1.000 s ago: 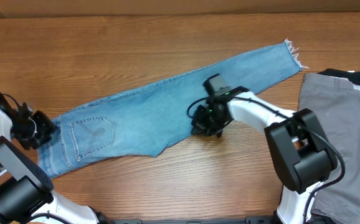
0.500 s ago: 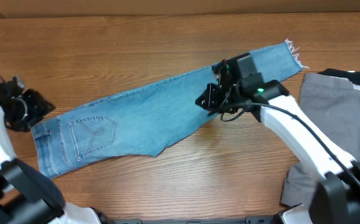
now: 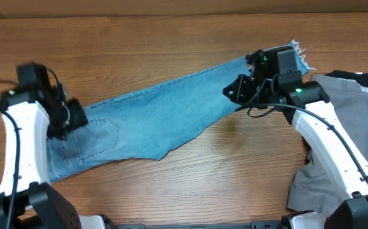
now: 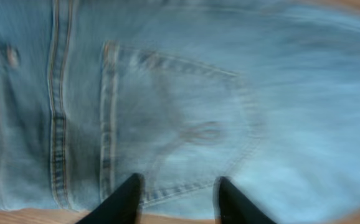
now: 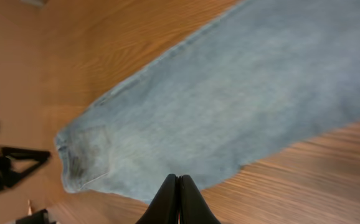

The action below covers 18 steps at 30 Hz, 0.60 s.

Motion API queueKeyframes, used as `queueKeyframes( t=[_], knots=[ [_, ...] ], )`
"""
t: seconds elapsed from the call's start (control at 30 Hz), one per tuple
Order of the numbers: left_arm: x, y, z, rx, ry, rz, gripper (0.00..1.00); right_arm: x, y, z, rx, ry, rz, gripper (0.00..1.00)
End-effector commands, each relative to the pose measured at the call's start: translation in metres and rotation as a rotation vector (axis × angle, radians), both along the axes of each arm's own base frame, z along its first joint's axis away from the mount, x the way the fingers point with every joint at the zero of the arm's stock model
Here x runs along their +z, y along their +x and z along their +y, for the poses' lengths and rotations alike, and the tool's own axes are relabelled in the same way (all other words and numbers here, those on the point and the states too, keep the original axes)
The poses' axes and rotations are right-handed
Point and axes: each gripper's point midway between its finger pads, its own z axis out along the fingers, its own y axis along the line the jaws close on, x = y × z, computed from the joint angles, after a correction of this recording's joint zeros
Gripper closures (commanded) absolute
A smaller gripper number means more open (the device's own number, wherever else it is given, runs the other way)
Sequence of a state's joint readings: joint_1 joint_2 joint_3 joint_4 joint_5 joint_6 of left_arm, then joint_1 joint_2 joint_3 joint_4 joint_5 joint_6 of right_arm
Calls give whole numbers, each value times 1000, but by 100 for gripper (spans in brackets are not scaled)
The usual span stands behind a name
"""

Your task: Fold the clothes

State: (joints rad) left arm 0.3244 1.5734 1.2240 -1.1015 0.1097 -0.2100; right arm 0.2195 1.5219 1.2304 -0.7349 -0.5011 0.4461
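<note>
The light blue jeans (image 3: 165,114) lie flat and diagonal, with the waist at the lower left and the frayed hem (image 3: 300,52) at the upper right. My left gripper (image 3: 66,121) is open and empty, just above the stitched back pocket (image 4: 180,124) near the waist. Its fingers (image 4: 177,186) are spread over the pocket's lower edge. My right gripper (image 3: 236,89) hovers over the lower leg near the hem. Its fingers (image 5: 178,182) are shut with nothing between them, well above the denim (image 5: 242,99).
A grey garment (image 3: 343,127) lies at the right edge of the wooden table (image 3: 190,184), with a black piece (image 3: 362,74) behind it. The right arm reaches across the grey garment.
My left gripper has swung from the table's left edge onto the jeans' waist. My right gripper has moved up and right along the leg toward the hem.
</note>
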Motion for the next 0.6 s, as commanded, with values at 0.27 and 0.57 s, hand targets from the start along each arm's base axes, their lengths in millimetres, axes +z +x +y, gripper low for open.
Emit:
queueKeyframes(
  t=[0.27,0.57],
  knots=[
    [-115,-101,78,445,246,221,79,8,3,-20,-25,-69,-43,96],
    [-139,-124,116,602,241,261,76,5,7,-27,-51,-107,-49,96]
  ],
)
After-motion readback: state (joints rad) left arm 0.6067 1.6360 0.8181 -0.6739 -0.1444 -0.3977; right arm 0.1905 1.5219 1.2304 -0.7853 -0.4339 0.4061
